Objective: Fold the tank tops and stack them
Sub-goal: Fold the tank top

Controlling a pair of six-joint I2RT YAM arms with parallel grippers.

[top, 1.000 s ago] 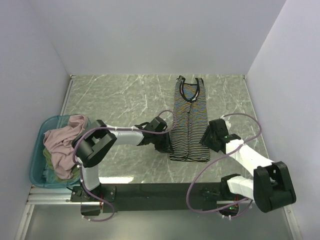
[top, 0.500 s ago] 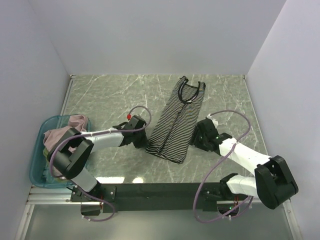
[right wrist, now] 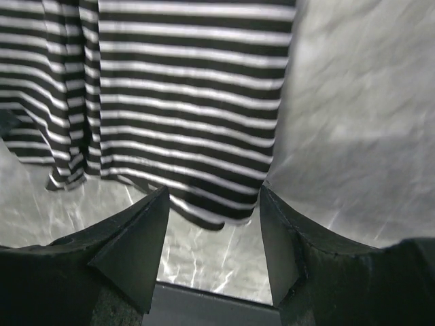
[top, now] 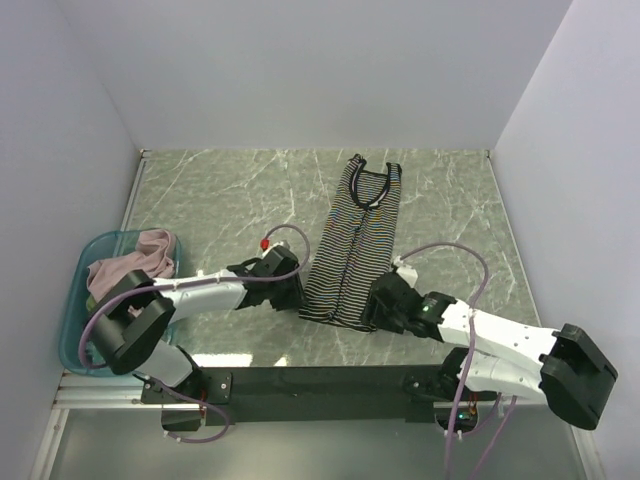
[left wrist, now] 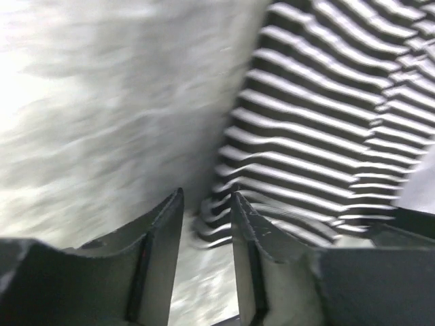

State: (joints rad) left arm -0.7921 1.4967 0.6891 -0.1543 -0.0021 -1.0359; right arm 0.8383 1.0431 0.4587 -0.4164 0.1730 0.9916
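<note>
The right claw (top: 380, 305) is sitting nearer and further left than half a second ago, now at the right corner of the hem. The left claw (top: 293, 290) is lying slightly nearer as well, by the hem's left corner.

In the right wrist view, the right claw (right wrist: 214, 202) is gaping wide and gripping nothing. The hem of the striped tank top (top: 355, 250) is lying flat on the counter (top: 220, 200) just past its fingertips.

In the left wrist view, the left claw (left wrist: 206, 197) is showing only a narrow gap between its fingers. The bunched corner of the hem is sitting right at that gap, but I cannot tell whether it is pinching the cloth.

At the near left edge of the counter, a teal tub (top: 72, 335) is holding a heaped pink tank top (top: 130, 265).

The striped top is lying between the two claws as a narrow strip. It is slanting away to the right, and its dark-edged neckline (top: 372, 185) is resting at the far end.
</note>
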